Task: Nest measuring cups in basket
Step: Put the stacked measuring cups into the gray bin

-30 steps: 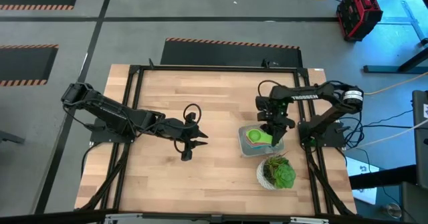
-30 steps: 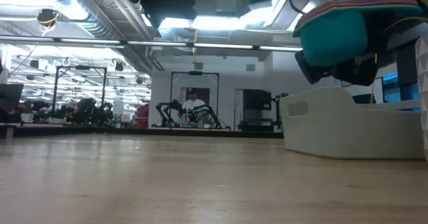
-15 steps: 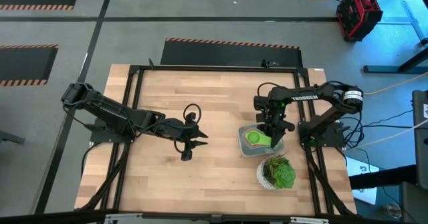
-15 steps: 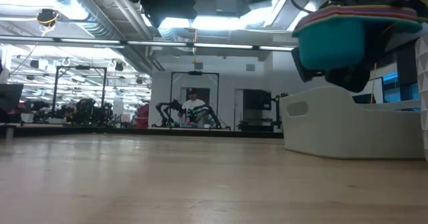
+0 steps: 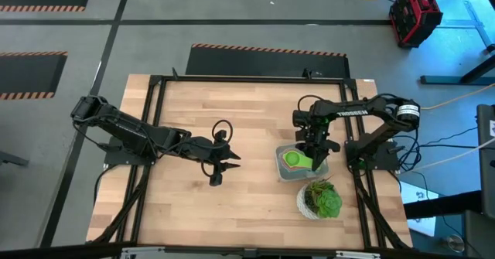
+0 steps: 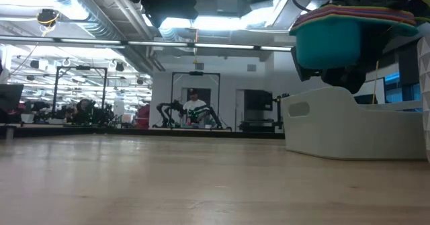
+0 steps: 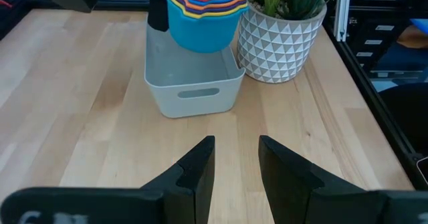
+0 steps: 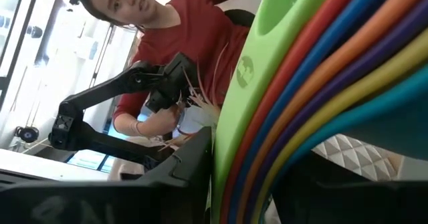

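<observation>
Gray basket (image 5: 283, 171) sits right of centre in the high view, on the wood table (image 5: 232, 120). Left wrist view shows the basket floor bare. Nested measuring cups (image 7: 202, 10) are one stack, held above the basket's far part, not resting in it; in the low view the stack's teal bottom cup (image 6: 329, 40) hangs clear above the basket rim (image 6: 349, 127).

Stack look: teal/blue cup outermost at the bottom, then yellow, purple, orange, blue and red rims layered, green cup (image 5: 294, 159) on top as seen from above. Handles fan out as coloured stripes in the right wrist view (image 8: 334, 97).

Right claw (image 5: 315, 152) is over the basket, clamped on the stack's handles, fingers closed around them.

Left claw (image 5: 217, 174) is parked mid-table, left of the basket and well apart from it, fingers slightly parted (image 7: 200, 167), holding nothing.

White patterned pot with green plant (image 5: 319, 199) stands just beside the basket, lower right of it in the high view. A person in a red top (image 8: 180, 43) shows behind in the right wrist view.
</observation>
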Motion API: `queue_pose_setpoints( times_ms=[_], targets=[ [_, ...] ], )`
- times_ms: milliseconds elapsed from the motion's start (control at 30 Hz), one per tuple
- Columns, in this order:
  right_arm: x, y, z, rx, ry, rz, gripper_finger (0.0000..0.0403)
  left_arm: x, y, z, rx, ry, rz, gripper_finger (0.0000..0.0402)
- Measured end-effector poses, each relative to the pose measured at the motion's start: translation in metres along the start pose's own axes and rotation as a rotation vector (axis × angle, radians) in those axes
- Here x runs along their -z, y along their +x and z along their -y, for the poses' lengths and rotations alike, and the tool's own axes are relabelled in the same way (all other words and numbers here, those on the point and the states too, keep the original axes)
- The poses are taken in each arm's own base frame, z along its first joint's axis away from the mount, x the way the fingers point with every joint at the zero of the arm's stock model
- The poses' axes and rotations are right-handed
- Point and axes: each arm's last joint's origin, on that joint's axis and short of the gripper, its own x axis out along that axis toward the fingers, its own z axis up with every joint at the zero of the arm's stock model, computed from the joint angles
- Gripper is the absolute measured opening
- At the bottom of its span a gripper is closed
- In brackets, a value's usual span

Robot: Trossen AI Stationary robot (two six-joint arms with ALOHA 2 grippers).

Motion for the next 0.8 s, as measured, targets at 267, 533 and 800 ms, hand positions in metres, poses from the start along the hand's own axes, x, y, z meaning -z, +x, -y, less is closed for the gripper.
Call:
queue_pose_setpoints(
  times_ms=[267,533,800],
  targets=[
    [0.022,0.004,0.017,-0.004,0.082,0.009,0.0129,0.0,0.0,0.0,-0.001,0.0,0.0,0.011],
    [0.026,0.005,0.027,-0.013,0.119,0.03,0.0129,0.0,0.0,0.0,-0.001,0.001,0.0,0.011],
    [0.026,0.004,0.028,0.027,0.135,0.012,0.0129,0.0,0.0,0.0,-0.001,0.002,0.0,0.011]
  ],
)
